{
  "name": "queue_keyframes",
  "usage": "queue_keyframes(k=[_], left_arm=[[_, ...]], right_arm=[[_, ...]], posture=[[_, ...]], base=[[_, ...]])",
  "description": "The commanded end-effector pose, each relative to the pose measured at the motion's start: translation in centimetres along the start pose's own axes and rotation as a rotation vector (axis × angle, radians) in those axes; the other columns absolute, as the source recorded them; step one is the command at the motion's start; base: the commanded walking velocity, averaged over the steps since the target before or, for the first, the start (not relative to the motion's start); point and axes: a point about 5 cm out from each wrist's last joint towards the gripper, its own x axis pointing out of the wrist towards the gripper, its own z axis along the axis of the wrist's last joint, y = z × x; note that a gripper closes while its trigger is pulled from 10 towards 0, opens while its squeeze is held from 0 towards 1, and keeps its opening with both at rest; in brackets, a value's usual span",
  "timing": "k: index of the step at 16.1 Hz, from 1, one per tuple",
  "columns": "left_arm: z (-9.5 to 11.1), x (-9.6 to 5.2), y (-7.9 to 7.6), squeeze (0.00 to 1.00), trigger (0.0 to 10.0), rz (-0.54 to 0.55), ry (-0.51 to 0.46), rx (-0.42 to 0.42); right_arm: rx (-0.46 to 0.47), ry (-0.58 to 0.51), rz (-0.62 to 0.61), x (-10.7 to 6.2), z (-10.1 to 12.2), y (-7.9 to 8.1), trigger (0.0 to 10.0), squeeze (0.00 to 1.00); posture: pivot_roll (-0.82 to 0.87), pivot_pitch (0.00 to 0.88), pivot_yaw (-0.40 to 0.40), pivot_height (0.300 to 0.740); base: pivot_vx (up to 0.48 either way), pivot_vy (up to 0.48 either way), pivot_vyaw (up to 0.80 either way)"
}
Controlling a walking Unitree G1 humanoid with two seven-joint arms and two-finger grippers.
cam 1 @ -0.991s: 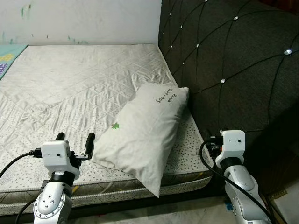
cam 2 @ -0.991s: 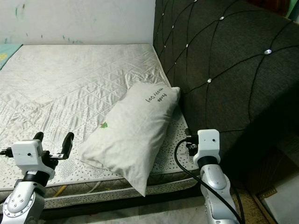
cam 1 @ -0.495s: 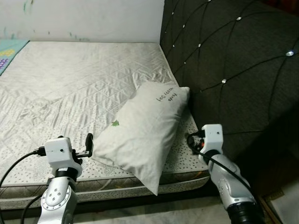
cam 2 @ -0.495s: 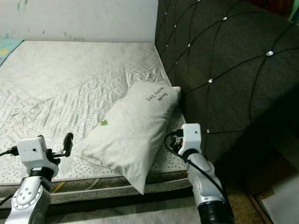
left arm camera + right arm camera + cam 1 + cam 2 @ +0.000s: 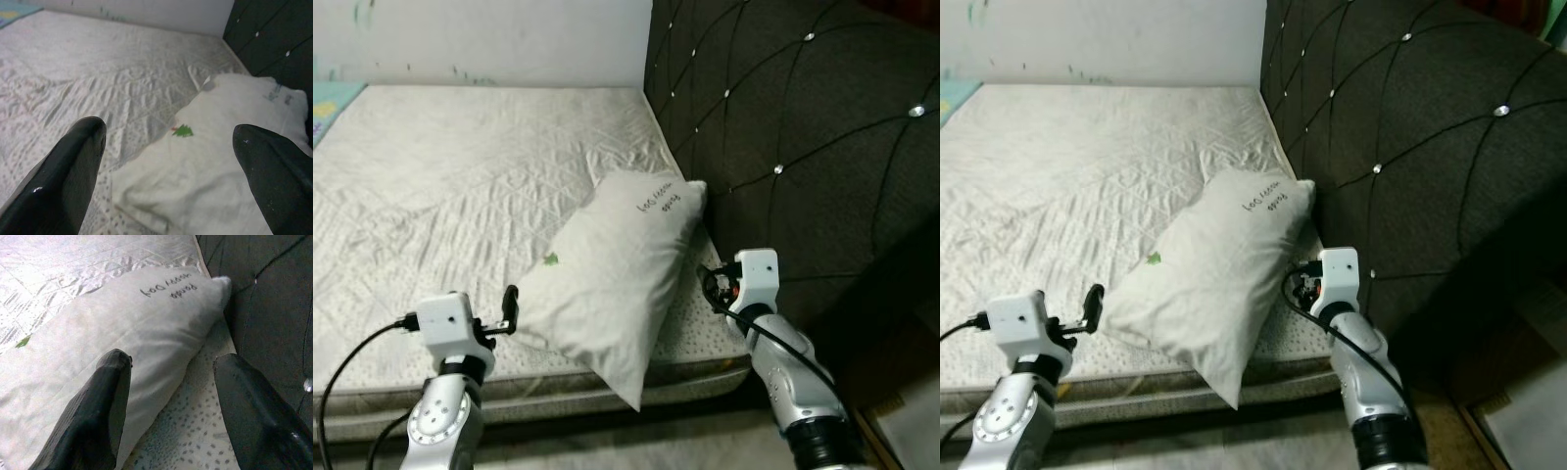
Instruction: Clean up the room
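White quilted fabric covers the mattress [image 5: 460, 166], which I see running from the wall [image 5: 489, 39] at 12 o'clock down to my arms at 6 o'clock. A dark tufted headboard [image 5: 803, 137] with small shiny studs stands along the bed's side at 3 o'clock.

The pillow [image 5: 607, 264], white with a small green tree mark [image 5: 551, 259] and dark handwriting [image 5: 661, 201] near its upper end, lies slantwise on the mattress. Its upper corner points to 1 o'clock and touches the headboard; its lower corner points to 6 o'clock and hangs past the bed's near edge.

My left claw [image 5: 168, 161] sits at 7 o'clock, just beside the pillow's lower left corner. The fingers [image 5: 63, 171] are spread wide and hold nothing; in the wrist view the pillow corner lies between and ahead of them. I cannot tell whether a finger touches the cloth.

My right claw [image 5: 168, 406] sits at 4 o'clock, near the pillow's right long edge, between pillow and headboard. Its fingers [image 5: 102, 401] are likewise spread apart and empty; one lies over the pillow's side, the other over the dotted mattress border next to the headboard. Contact with the pillow cannot be confirmed.

A turquoise mat [image 5: 335, 98] shows at 10 o'clock beyond the mattress.
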Motion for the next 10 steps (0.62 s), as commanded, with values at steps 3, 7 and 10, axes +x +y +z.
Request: queue_keyframes(k=[3, 7, 10], left_arm=[[0.3, 0.1, -0.2, 0.0, 10.0, 0.001, -0.002, -0.017], [0.3, 0.0, -0.9, 0.0, 10.0, -0.066, 0.003, -0.013], [0.3, 0.1, -0.8, 0.0, 10.0, -0.061, 0.004, -0.03]], right_arm=[[-0.038, -0.007, -0.005, -0.1, 0.2, -0.1, 10.0, 0.0], [-0.015, -0.012, -0.014, -0.2, 0.1, 0.1, 10.0, 0.0], [0.007, -0.008, -0.002, -0.1, 0.0, 0.0, 10.0, 0.0]], posture=[[0.06, 0.143, -0.059, 0.74], [0.06, 0.141, -0.058, 0.74], [0.07, 0.134, -0.06, 0.74]], base=[[0.0, 0.0, 0.0], [0.0, 0.0, 0.0], [0.0, 0.0, -0.53]])
